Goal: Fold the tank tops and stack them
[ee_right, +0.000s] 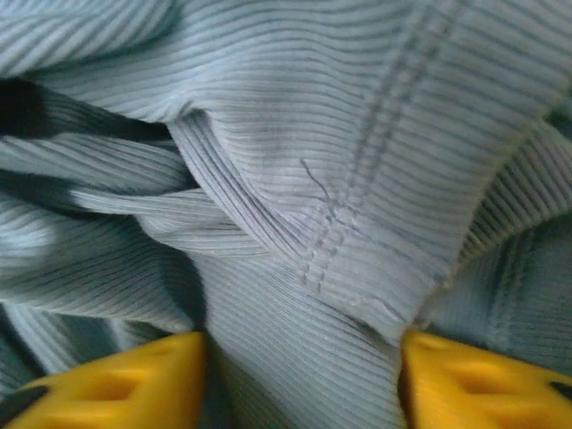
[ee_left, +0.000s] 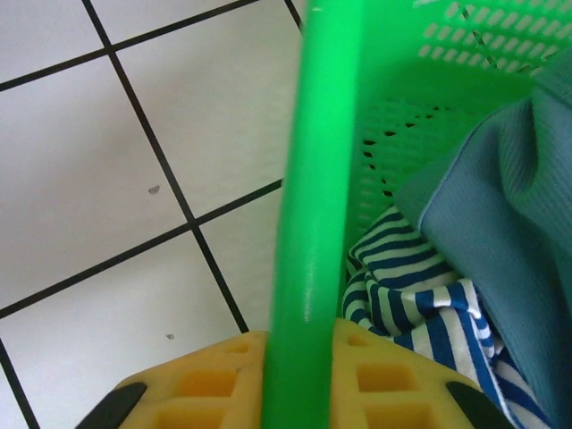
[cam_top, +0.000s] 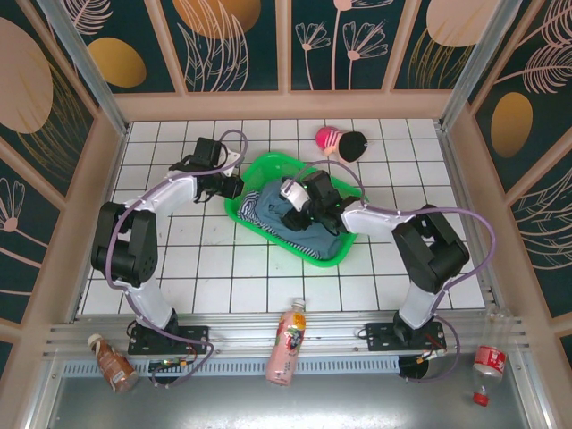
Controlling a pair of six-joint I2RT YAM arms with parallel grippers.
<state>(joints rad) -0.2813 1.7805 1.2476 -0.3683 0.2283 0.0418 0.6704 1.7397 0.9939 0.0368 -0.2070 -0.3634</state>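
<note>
The right claw [ee_right: 304,362] has its yellow fingers [ee_right: 125,380] partly apart and pushed into the blue-grey tank top [ee_right: 295,134]. A ridge of ribbed cloth sits between them; whether they pinch it cannot be told. The left claw [ee_left: 299,366] is closed on the rim of the green basket [ee_left: 313,179], which sits on the white-tiled tabletop [ee_left: 89,134]. Both tops lie crumpled in that basket, the striped tank top [ee_left: 402,299] under the blue-grey one.

Both arms reach forward, elbows raised, wrists turned inward. Right gripper [ee_right: 304,375] jaws parted. Left gripper [cam_top: 234,188] closed on the basket rim.
</note>
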